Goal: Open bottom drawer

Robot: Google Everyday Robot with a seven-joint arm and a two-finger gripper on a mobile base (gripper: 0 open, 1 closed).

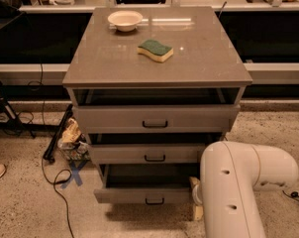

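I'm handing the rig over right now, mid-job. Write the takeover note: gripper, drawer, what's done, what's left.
Gripper: partly in sight, just left of the white arm at lower right, beside the right end of the bottom drawer.
Bottom drawer: pulled out, dark interior showing above its front; handle free.
Middle drawer and top drawer also stand ajar.
Done: the bottom drawer looks open.
Left: probably check that it is out far enough, then back the arm away.

Bottom drawer standing open, hand at its right corner, white arm in front.
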